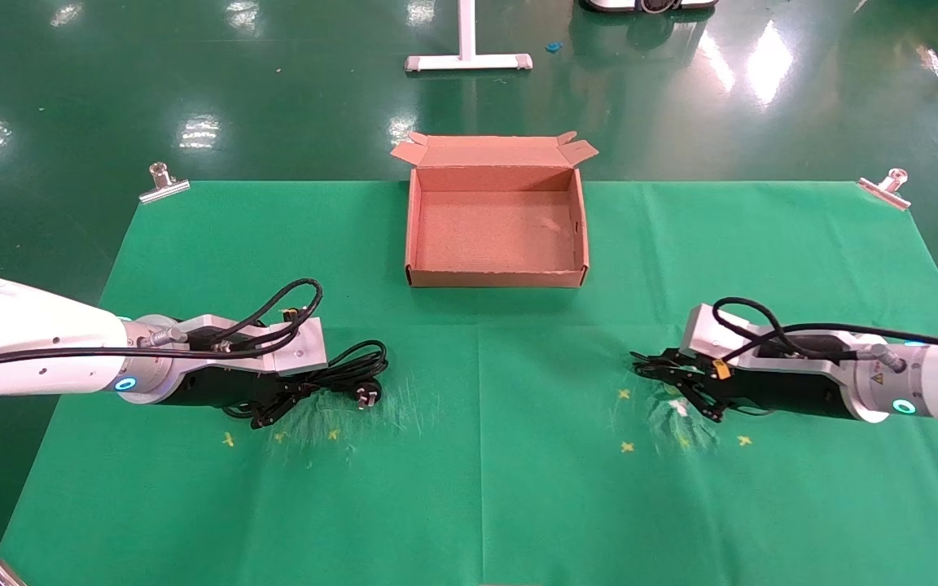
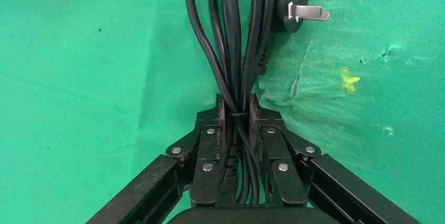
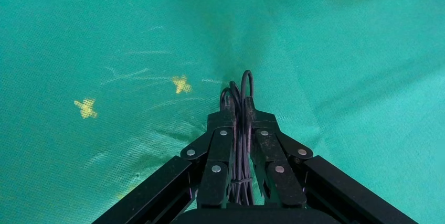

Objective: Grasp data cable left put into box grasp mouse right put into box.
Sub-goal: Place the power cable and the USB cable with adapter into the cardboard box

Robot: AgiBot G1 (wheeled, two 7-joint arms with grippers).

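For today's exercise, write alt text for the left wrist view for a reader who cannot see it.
The left end effector is shut on the data cable, pinching its bundled black loops at a tie. The cable's plug, metal prongs showing, lies on the green cloth.

Matt corrugated cardboard box (image 1: 495,218); fuzzy green cloth (image 1: 469,456), scuffed; glossy floor (image 1: 273,81)

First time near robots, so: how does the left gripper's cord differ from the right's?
The data cable is thick, the mouse's wire thin. The data cable's long loops reach well past the left gripper and end in a pronged plug; the mouse's wire barely clears the right gripper, with no plug showing. Both are black, bundled and clamped.
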